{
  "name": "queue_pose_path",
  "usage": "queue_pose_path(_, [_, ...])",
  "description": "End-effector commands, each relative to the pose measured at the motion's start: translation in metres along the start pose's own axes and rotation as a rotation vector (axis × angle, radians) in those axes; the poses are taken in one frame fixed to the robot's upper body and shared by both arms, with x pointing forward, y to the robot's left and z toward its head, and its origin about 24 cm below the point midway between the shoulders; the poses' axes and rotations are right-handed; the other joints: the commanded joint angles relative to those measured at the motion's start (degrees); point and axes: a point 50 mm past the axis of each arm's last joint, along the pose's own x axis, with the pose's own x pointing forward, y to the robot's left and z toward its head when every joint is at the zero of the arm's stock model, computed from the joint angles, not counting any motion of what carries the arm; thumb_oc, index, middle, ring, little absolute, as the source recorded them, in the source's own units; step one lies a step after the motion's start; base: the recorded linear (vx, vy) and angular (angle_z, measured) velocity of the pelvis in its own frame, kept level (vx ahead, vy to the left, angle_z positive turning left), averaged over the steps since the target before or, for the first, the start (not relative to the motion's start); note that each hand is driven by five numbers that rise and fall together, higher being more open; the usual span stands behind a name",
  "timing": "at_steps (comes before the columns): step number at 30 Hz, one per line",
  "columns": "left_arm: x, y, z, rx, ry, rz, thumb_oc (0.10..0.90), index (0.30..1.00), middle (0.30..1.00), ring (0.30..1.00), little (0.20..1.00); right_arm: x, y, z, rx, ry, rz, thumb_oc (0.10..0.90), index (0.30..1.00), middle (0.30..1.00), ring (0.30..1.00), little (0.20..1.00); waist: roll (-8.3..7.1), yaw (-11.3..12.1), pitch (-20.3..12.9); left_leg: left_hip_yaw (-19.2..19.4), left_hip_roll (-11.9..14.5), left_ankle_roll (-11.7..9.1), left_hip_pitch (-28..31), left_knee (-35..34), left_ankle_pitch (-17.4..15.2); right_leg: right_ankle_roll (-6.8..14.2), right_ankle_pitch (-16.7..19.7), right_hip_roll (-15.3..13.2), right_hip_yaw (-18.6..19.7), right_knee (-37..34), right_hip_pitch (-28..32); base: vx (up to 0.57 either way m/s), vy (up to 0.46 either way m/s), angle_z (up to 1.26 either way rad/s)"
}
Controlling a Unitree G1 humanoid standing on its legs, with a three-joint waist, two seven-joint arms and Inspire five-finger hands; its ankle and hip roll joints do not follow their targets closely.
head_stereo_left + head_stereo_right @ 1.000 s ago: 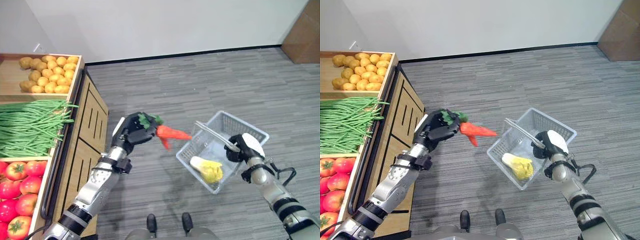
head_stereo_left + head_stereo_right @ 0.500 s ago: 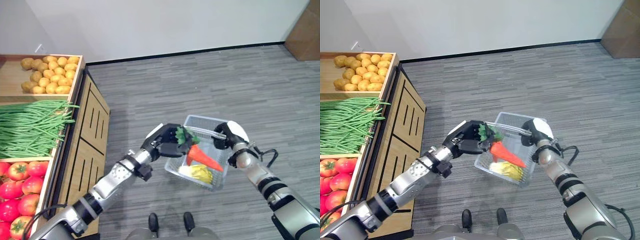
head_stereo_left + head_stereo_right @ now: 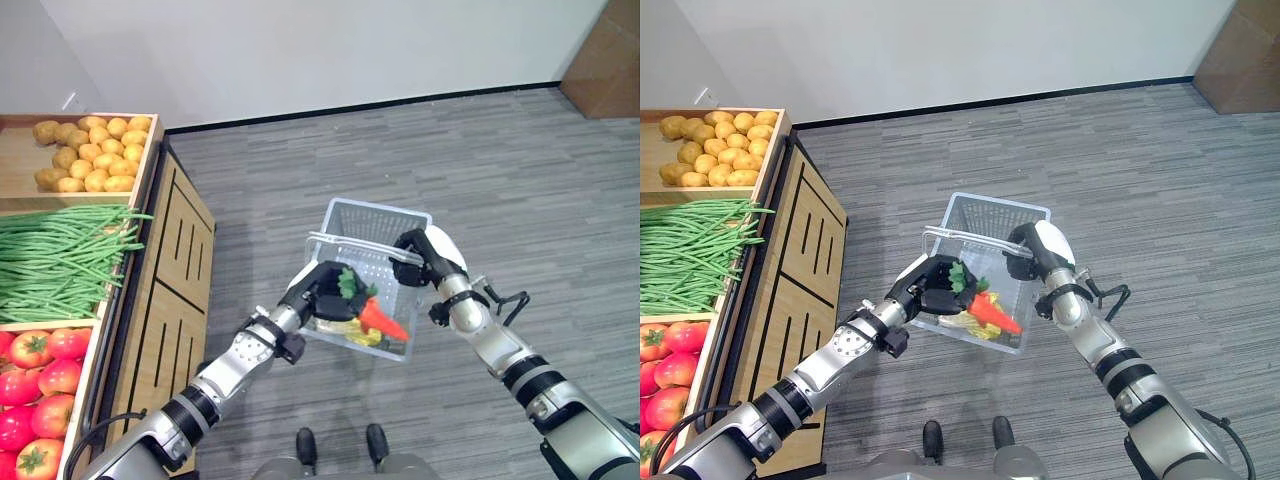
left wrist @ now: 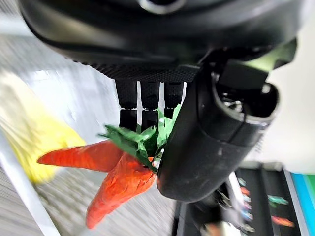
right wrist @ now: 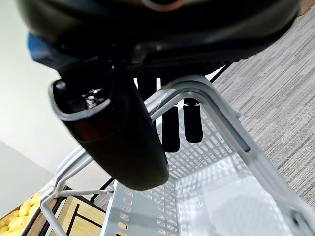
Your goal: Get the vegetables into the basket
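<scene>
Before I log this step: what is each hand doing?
Left hand: shut on the carrots, over the basket.
Right hand: shut on the basket handle.

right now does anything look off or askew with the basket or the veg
Nothing spilled or damaged. The basket hangs tilted off the floor from the right hand curled on its handle. The left hand holds the carrots by their leaves inside it, over a yellow-green vegetable.
</scene>
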Motion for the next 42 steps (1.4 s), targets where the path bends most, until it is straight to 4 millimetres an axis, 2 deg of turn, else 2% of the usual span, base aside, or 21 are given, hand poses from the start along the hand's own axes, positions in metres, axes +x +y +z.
queue_pose_path(1, [0.014,0.011,0.027,0.101,-0.148,0.078,0.400,0.300,0.300,0.300,0.300,0.010,-0.042,0.073,0.197,-0.366,-0.199,0.400,0.300,0.300,0.300,0.300,-3.60,0.40,-7.06,0.94,2.42,-3.20,0.48,0.11,-2.17,5.06,0.54,-5.03,-0.92,-0.07,-0.68,0.00,0.000,0.00])
queue_pose_path(7, [0.013,0.029,0.003,0.295,-0.035,0.225,0.400,0.300,0.300,0.300,0.300,0.001,-0.029,0.081,0.259,-0.414,-0.156,0.400,0.300,0.300,0.300,0.300,-3.96,0.29,-7.39,1.29,2.61,-3.37,0.36,0.11,-2.07,5.08,0.66,-4.95,-0.91,-0.07,-0.91,0.00,0.000,0.00])
queue_pose_path(8, [0.013,0.030,-0.003,0.345,-0.004,0.250,0.900,1.000,1.000,1.000,1.000,-0.002,-0.025,0.078,0.277,-0.404,-0.149,0.400,0.300,0.300,0.300,0.300,-4.06,0.26,-7.52,1.28,2.69,-3.42,0.28,0.11,-2.01,5.08,0.69,-4.99,-0.98,-0.07,-0.99,0.00,0.000,0.00])
queue_pose_path(18, [0.011,0.023,-0.018,0.417,0.056,0.230,0.900,1.000,1.000,1.000,1.000,-0.007,-0.011,0.068,0.321,-0.356,-0.129,0.400,0.300,0.300,0.300,0.300,-4.07,0.21,-7.82,1.37,2.77,-3.55,0.20,0.11,-1.97,5.15,0.92,-4.99,-1.13,-0.07,-1.06,0.00,0.000,0.00])
queue_pose_path(30, [0.004,0.017,-0.011,0.332,-0.005,0.227,0.900,1.000,1.000,1.000,1.000,-0.008,-0.005,0.038,0.298,-0.206,-0.165,0.400,0.300,0.300,0.300,0.300,-4.14,0.69,-7.99,1.05,2.81,-3.58,0.13,0.11,-1.90,5.13,0.86,-5.06,-1.70,-0.07,-0.76,0.00,0.000,0.00])
queue_pose_path(33, [-0.016,0.026,-0.013,0.206,-0.023,0.249,0.900,1.000,1.000,1.000,1.000,-0.012,-0.014,0.010,0.292,-0.091,-0.236,0.400,0.300,0.300,0.300,0.300,-3.96,1.50,-8.07,0.61,2.71,-3.53,0.16,0.11,-1.89,5.08,0.69,-5.15,-2.10,-0.07,-0.48,0.00,0.000,0.00])
queue_pose_path(36, [-0.042,0.042,-0.030,0.097,0.030,0.336,0.900,1.000,1.000,1.000,1.000,-0.019,-0.018,-0.014,0.283,0.007,-0.269,0.400,0.300,0.300,0.300,0.300,-3.94,2.28,-7.98,0.05,2.56,-3.43,0.09,0.11,-1.75,4.91,0.53,-5.24,-2.68,-0.07,-0.23,0.00,-0.005,0.04])
queue_pose_path(37, [-0.051,0.046,-0.039,0.071,0.062,0.368,0.900,1.000,1.000,1.000,1.000,-0.022,-0.021,-0.022,0.266,0.039,-0.277,0.400,0.300,0.300,0.300,0.300,-3.92,2.53,-7.86,-0.11,2.52,-3.40,0.04,0.11,-1.68,4.89,0.51,-5.27,-2.87,-0.07,-0.19,0.00,-0.007,0.09])
queue_pose_path(38, [-0.071,0.052,-0.058,0.024,0.141,0.429,0.900,1.000,1.000,1.000,1.000,-0.028,-0.027,-0.036,0.260,0.090,-0.303,0.400,0.300,0.300,0.300,0.300,-3.84,2.93,-7.63,-0.50,2.43,-3.29,-0.12,0.11,-1.59,4.84,0.44,-5.32,-3.03,-0.07,-0.21,-0.01,-0.005,0.06])
queue_pose_path(39, [-0.071,0.052,-0.058,0.023,0.142,0.429,0.900,1.000,1.000,1.000,1.000,-0.028,-0.027,-0.036,0.260,0.090,-0.303,0.400,0.300,0.300,0.300,0.300,-3.84,2.90,-7.66,-0.51,2.43,-3.29,-0.13,0.11,-1.59,4.84,0.43,-5.32,-3.05,-0.07,-0.20,-0.01,-0.003,0.07])
queue_pose_path(40, [-0.080,0.055,-0.069,0.016,0.188,0.455,0.900,1.000,1.000,1.000,1.000,-0.030,-0.029,-0.044,0.254,0.122,-0.313,0.400,0.300,0.300,0.300,0.300,-3.83,3.17,-7.52,-0.70,2.39,-3.23,-0.22,0.11,-1.52,4.81,0.43,-5.35,-3.11,-0.07,-0.27,-0.01,-0.005,0.08])
queue_pose_path(41, [-0.098,0.059,-0.092,-0.003,0.297,0.505,0.900,1.000,1.000,1.000,1.000,-0.035,-0.032,-0.057,0.246,0.174,-0.325,0.400,0.300,0.300,0.300,0.300,-3.79,3.52,-7.26,-0.95,2.35,-3.14,-0.45,0.11,-1.36,4.78,0.43,-5.39,-3.39,-0.07,-0.35,-0.01,-0.005,0.11])
queue_pose_path(42, [-0.098,0.059,-0.092,-0.003,0.297,0.505,0.900,1.000,1.000,1.000,1.000,-0.035,-0.032,-0.057,0.246,0.174,-0.325,0.400,0.300,0.300,0.300,0.300,-3.78,3.49,-7.27,-0.97,2.35,-3.14,-0.46,0.11,-1.36,4.78,0.42,-5.39,-3.41,-0.07,-0.35,-0.01,-0.004,0.11])
